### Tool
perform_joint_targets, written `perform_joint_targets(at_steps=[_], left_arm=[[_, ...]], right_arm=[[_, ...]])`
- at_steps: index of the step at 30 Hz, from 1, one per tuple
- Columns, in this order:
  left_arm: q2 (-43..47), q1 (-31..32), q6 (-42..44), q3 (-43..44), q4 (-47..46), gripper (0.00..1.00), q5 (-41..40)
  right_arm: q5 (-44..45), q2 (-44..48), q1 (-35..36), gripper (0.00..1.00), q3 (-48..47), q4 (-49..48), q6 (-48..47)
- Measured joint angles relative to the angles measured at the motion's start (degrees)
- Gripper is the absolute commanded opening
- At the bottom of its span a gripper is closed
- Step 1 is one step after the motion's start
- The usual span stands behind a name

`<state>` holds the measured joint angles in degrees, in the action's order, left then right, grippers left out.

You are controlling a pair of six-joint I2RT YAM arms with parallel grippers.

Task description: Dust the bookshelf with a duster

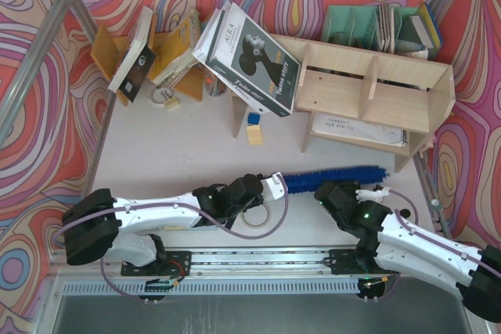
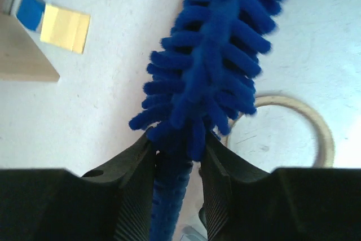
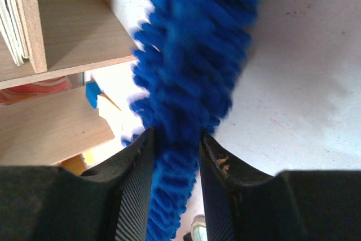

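The blue fluffy duster [image 1: 344,172] lies level just above the table, between my two grippers and in front of the pale plywood bookshelf [image 1: 368,84]. My left gripper [image 1: 278,185] is shut on its dark blue handle end; the left wrist view shows the handle between the jaws [image 2: 177,142] and the bristles [image 2: 214,55] running ahead. My right gripper [image 1: 327,189] is shut on the fluffy part near the middle; the right wrist view shows bristles [image 3: 192,55] squeezed between the jaws [image 3: 175,136]. The bookshelf's boards [image 3: 67,43] show at the left of that view.
A tape ring [image 1: 252,217] lies under the left wrist and also shows in the left wrist view [image 2: 321,134]. A large book [image 1: 250,56] leans on the shelf's left end. An orange book rack [image 1: 168,52] stands back left, a green organizer [image 1: 376,27] back right. Blue and yellow blocks [image 1: 254,127] lie by the shelf leg.
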<state>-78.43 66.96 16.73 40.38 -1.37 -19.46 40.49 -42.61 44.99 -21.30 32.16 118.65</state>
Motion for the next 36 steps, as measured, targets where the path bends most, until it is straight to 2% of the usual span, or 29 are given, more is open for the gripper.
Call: perform_joint_targets(at_steps=[3,10,19,25,36], left_arm=[[1.31,2.58,0.85,0.13,-0.76,0.0,0.09],[1.4,6.25,2.03,1.31,-2.21,0.0,-1.97],[1.4,11.23,2.62,2.54,-2.23,0.0,-4.24],[1.62,13.14,2.82,2.56,-2.14,0.0,-5.99],[5.22,16.26,3.67,3.93,0.5,0.0,-7.65]], right_arm=[[-0.07,1.16,0.04,0.52,0.59,-1.73,0.0],[-0.02,2.14,0.09,0.62,2.19,-4.83,0.0],[0.17,0.55,0.04,0.7,2.21,-10.6,0.0],[-0.52,-2.12,-1.14,0.65,2.32,-11.15,0.0],[-2.34,-2.91,-5.31,0.47,3.56,-14.56,-0.94]])
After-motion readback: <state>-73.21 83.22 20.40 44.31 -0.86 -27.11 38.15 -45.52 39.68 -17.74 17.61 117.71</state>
